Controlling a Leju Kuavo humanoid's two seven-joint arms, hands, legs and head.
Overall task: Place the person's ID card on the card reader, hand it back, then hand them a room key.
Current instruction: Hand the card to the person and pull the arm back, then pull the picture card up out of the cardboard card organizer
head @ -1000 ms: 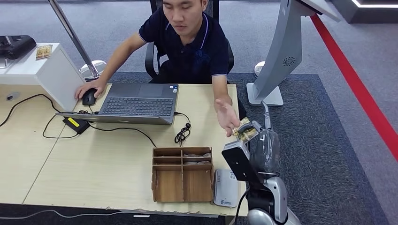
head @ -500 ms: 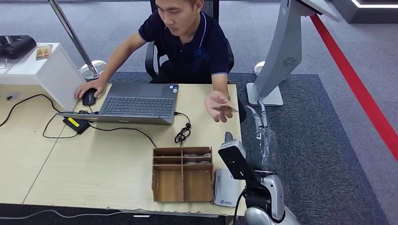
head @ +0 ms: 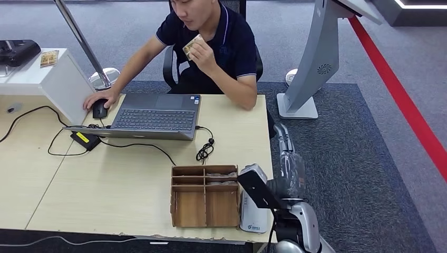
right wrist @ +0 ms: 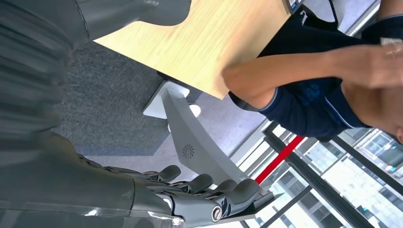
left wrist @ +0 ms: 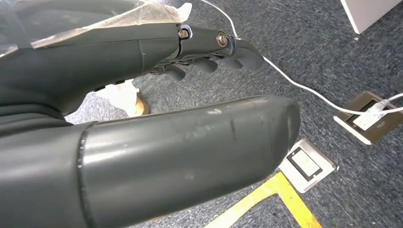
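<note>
So you are between steps: the ID card [head: 192, 47] is in the person's hand [head: 203, 51], raised near their chest and well away from the reader [head: 253, 213], so I judge the hand-back done and the room key next. Your right hand [head: 285, 141] hovers off the right edge of the desk [head: 132, 195], beyond the reader, its fingers [right wrist: 209, 187] stretched out and apart with nothing in them. Your left hand [left wrist: 142, 95] hangs low over the carpet, fingers loosely extended and likewise grasping nothing. The likely source of a key is the wooden organizer [head: 205, 195], just beside the reader on the side away from your right hand; something flat lies in its upper slots, but I cannot tell whether those are key cards. The next move calls for bringing the right hand across the reader to those slots, pinching one card cleanly, then offering it toward the person.
</note>
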